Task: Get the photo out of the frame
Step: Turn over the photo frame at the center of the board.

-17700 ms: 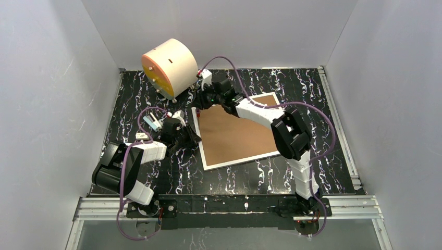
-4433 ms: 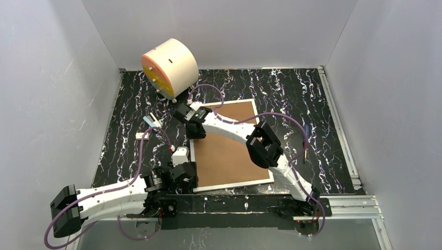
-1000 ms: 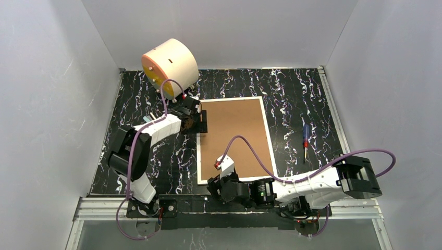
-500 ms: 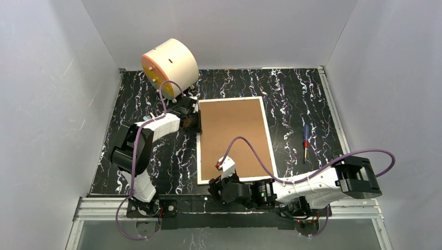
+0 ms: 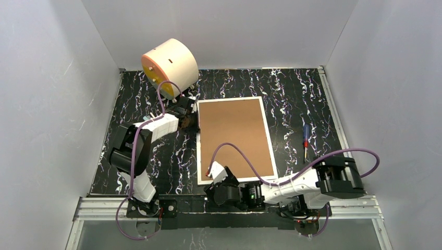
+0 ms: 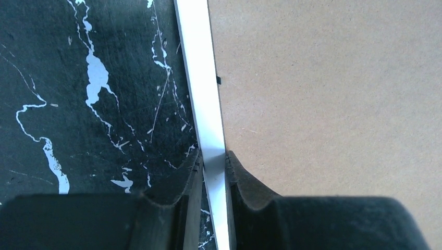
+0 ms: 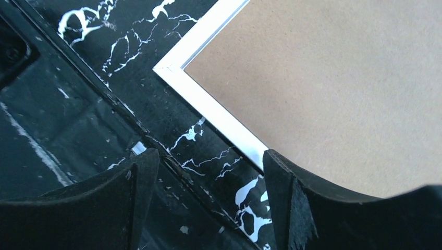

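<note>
The frame lay face down on the tabletop, its brown back board turned up and seated inside the white rim. The photo itself was nowhere in sight; by my judgement it sat hidden under that board, so none of the removal proper had been done

The left tool was narrowed onto the frame's left rim partway along, one finger on the outer side against the tabletop and the other on the board side, both touching the white strip. The right tool hung wide at the near left corner with nothing between its fingers, one over the dark tabletop and one over the board's edge, the corner lying just ahead of the gap

The step in hand looked like steadying the frame and getting a purchase on it. The next move probably called for a firm pinch on the left while the right found the seam between board and rim, since the board sat flush and offered little to catch. A screwdriver lay well apart to the right and a cream drum stood near the far left corner
</note>
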